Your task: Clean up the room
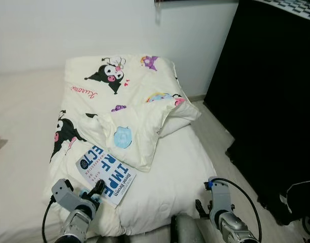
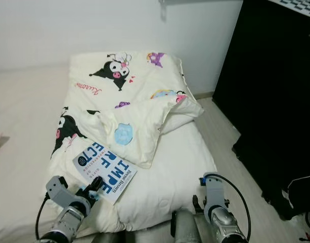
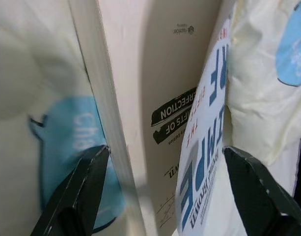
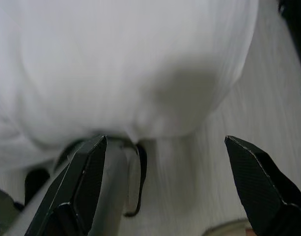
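Note:
A white book with big blue letters lies on the cream cartoon-print duvet, near the bed's front left corner. My left gripper is at the book's near corner. In the left wrist view it stands open, with the book and its page edge between the two black fingers. My right gripper is open and holds nothing. It hangs low by the white mattress at the bed's front right, over the pale floor.
A folded-over corner of the duvet lies just beyond the book. A tall black wardrobe stands to the right, with a strip of wooden floor between it and the bed. A black bag sits on the floor at the lower right.

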